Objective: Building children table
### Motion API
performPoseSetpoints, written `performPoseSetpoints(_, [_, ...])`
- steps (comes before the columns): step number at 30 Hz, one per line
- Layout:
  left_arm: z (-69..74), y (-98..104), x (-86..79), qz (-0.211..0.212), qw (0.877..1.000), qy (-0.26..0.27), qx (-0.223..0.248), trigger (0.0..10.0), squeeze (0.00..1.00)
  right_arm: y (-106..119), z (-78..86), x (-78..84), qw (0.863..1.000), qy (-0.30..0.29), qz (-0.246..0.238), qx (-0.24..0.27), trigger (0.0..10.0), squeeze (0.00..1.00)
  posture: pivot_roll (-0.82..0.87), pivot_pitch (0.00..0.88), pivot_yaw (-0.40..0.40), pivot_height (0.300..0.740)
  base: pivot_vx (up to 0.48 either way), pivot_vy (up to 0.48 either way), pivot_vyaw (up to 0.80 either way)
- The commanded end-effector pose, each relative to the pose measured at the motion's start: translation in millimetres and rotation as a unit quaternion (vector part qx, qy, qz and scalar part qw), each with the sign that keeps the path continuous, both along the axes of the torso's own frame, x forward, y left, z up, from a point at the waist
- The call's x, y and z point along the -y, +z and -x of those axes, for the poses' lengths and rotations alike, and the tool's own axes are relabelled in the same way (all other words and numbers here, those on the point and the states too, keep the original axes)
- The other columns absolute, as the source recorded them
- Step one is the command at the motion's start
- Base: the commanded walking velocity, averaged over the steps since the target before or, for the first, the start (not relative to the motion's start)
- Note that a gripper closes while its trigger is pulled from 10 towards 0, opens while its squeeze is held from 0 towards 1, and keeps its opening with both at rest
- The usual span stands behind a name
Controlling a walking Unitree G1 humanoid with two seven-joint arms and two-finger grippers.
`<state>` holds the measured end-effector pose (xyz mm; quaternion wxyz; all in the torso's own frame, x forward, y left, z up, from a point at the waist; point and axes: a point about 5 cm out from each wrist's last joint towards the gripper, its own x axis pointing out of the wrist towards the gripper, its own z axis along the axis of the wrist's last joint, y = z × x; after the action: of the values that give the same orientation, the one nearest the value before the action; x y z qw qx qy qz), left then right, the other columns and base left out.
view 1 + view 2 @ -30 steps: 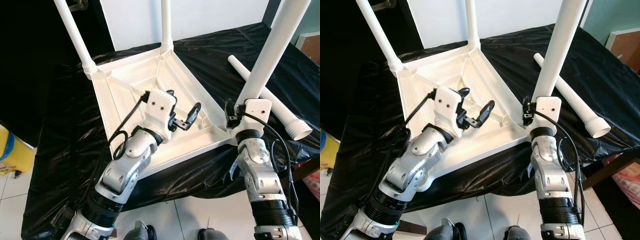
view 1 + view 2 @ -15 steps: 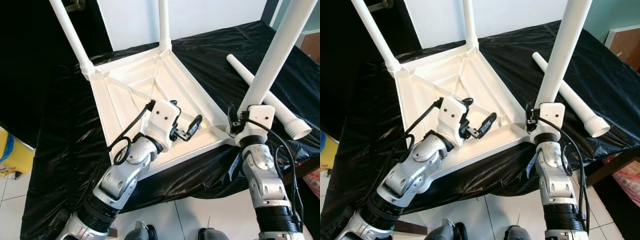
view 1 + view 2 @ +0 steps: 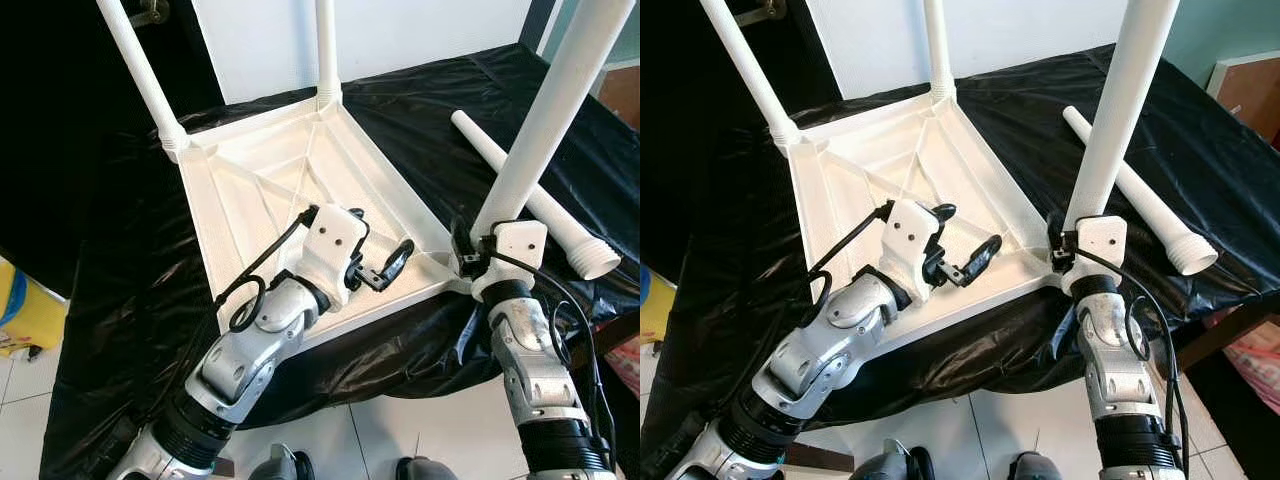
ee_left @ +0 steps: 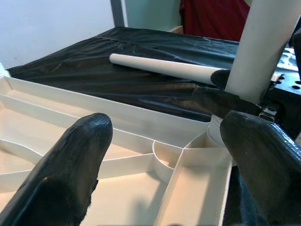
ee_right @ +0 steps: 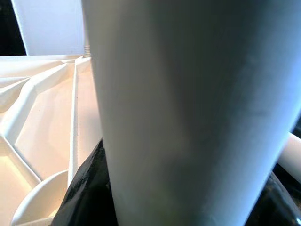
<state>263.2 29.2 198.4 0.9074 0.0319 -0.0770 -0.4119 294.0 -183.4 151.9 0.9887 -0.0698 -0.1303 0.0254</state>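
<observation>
Left eye view: right tool (image 3: 470, 262) around leg (image 3: 545, 115)

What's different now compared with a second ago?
The left gripper, fingers open, has shifted slightly sideways and down above the upturned tabletop; at one corner the right gripper stays clamped on the table leg standing there. The two fitted legs and the loose leg on the black sheet stayed put.

A black glossy sheet (image 3: 130, 250) drapes the table. Behind it stands a pale wall (image 3: 420, 30), dark at one side. Below is a white tiled floor (image 3: 20, 420), with something yellow (image 3: 25, 310), perhaps a bin, at its edge.
</observation>
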Motion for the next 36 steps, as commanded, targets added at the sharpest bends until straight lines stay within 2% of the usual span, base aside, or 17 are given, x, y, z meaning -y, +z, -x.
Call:
performPoseSetpoints(1, [14.8, -2.1, 7.8, -0.029, 0.989, -0.143, -0.001, 10.0, 0.0, -22.6, 3.6, -5.3, 0.999, 0.026, 0.008, -0.047, 10.0, 0.0, -0.08, 0.134, 0.1, 0.74, 0.0, 0.0, 0.0])
performPoseSetpoints(6, [16.0, -1.1, 7.2, -0.03, 0.989, -0.146, -0.003, 10.0, 0.0, -29.8, 3.5, -5.3, 0.997, 0.058, 0.01, -0.054, 10.0, 0.0, -0.07, 0.135, 0.104, 0.74, 0.0, 0.0, 0.0])
performPoseSetpoints(7, [16.4, 0.0, 6.7, -0.03, 0.989, -0.148, -0.003, 10.0, 0.0, -32.4, 2.4, -7.3, 0.995, 0.083, 0.012, -0.062, 10.0, 0.0, -0.07, 0.137, 0.106, 0.74, 0.0, 0.0, 0.0])
performPoseSetpoints(12, [16.9, 0.8, 6.2, -0.029, 0.988, -0.149, -0.005, 10.0, 0.0, -34.9, 0.9, -8.9, 0.991, 0.109, 0.023, -0.067, 10.0, 0.0, -0.07, 0.138, 0.108, 0.74, 0.0, 0.0, 0.0])
performPoseSetpoints(16, [17.3, 1.3, 5.8, -0.03, 0.988, -0.15, -0.005, 10.0, 0.0, -37.3, 0.1, -8.5, 0.988, 0.126, 0.042, -0.073, 10.0, 0.0, -0.06, 0.142, 0.107, 0.74, 0.0, 0.0, 0.0])
performPoseSetpoints(18, [17.8, 2.5, 4.8, -0.03, 0.988, -0.149, -0.006, 10.0, 0.0, -42.9, 1.4, -9.0, 0.982, 0.156, 0.074, -0.08, 10.0, 0.0, -0.05, 0.147, 0.104, 0.74, 0.0, 0.0, 0.0])
performPoseSetpoints(25, [18.7, 3.6, 3.8, -0.029, 0.989, -0.147, -0.009, 10.0, 0.0, -46.9, 1.1, -11.0, 0.976, 0.186, 0.066, -0.092, 10.0, 0.0, -0.05, 0.149, 0.103, 0.74, 0.0, 0.0, 0.0])
performPoseSetpoints(29, [20.0, 5.1, 3.0, -0.027, 0.989, -0.146, -0.01, 10.0, 0.0, -44.4, -6.0, -10.3, 0.976, 0.195, 0.024, -0.093, 10.0, 0.0, -0.04, 0.152, 0.097, 0.74, 0.0, 0.0, 0.0])
performPoseSetpoints(36, [20.6, 6.4, 2.6, -0.026, 0.989, -0.144, -0.011, 10.0, 0.0, -43.3, -9.3, -9.1, 0.973, 0.209, 0.027, -0.094, 10.0, 0.0, -0.03, 0.152, 0.089, 0.74, 0.0, 0.0, 0.0])
